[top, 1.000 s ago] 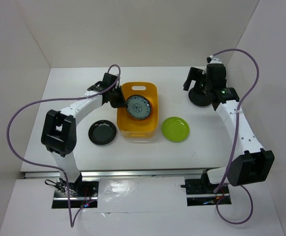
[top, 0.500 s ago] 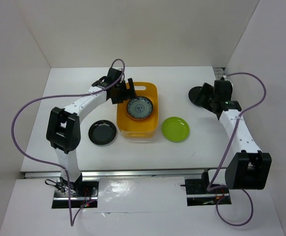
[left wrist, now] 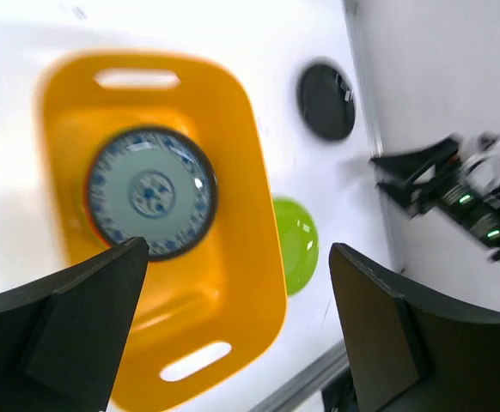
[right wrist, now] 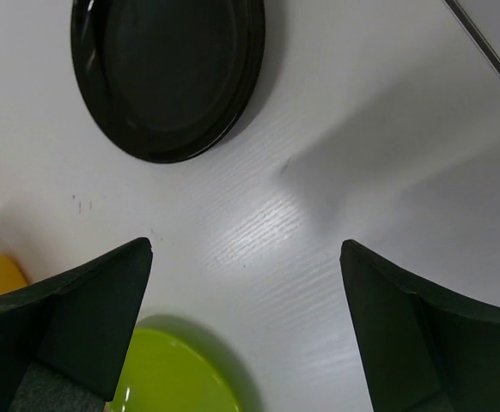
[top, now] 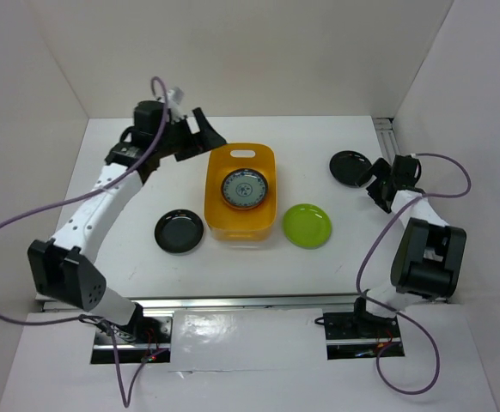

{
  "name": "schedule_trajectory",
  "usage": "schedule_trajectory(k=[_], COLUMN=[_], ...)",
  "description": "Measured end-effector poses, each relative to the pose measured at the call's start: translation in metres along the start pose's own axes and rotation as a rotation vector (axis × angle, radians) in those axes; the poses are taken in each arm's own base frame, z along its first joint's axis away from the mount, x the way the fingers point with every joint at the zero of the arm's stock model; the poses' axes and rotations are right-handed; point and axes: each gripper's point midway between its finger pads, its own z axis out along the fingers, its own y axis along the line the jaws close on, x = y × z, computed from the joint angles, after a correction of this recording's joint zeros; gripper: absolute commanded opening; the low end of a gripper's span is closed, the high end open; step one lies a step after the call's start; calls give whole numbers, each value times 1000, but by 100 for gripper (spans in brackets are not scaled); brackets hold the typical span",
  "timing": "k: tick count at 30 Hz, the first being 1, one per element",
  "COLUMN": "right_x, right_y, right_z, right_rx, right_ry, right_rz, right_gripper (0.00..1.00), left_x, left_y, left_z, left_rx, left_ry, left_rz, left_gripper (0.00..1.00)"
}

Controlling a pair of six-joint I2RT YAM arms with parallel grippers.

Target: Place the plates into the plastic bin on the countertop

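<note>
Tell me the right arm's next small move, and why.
Probably ease the right gripper forward over the rim of the black plate ahead of it and lower to grip: its jaws stand open and empty, and that plate lies flat on the countertop, outside the plastic bin.

Plain white walls point(top: 233, 51), metal rail point(top: 250, 302)

Open countertop point(top: 308, 165) between plastic bin point(top: 240, 230) and far black plate point(top: 350, 167)
</note>
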Motion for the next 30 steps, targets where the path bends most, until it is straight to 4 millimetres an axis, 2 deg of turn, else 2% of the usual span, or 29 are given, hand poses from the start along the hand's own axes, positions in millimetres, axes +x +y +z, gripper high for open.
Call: schedule_trajectory(k=[3,6,9,12,15,19,20,21,22,27,28,29,30], right_x=[5,14,20,4,-2,-17,-22,-26,-28,-27,-27,-27,-26], right_y=[-5,-11,-16,-9,-7,-3,-1,0,1,-3,-3,-3,-4], right_z=[21,42,60,69,80,97,102,108,111,120,121,123,125], right_rx=[0,9,15,-5,-11,-16,-16,-18,-20,-3,-4,-4,-2], right_ry=[19,51,69,31,18,-1,-7,-13,-18,-22,-25,-26,-27], right_rz=[17,32,38,37,43,51,52,50,45,61,61,64,66], right_gripper=[96,93,93,92,90,81,78,67,62,44,36,22,13], left_x=[-28,-39,-36,-25,-18,-16,-16,-17,-17,-16,-17,-18,-19], left_y=[20,49,71,84,93,106,108,110,112,123,124,126,128], left_z=[-33,-49,-56,-62,-71,-82,-84,-85,-87,-93,-95,-96,-97], left_rx=[1,-49,-91,-119,-138,-162,-166,-169,-175,-197,-201,-204,-209], left_ry=[-96,-140,-146,-139,-142,-164,-170,-176,-180,-193,-198,-202,-207], left_rz=[-38,-91,-125,-147,-168,-205,-209,-212,-216,-236,-239,-241,-244], left_gripper=[100,100,100,100,100,100,100,100,100,100,100,100,100])
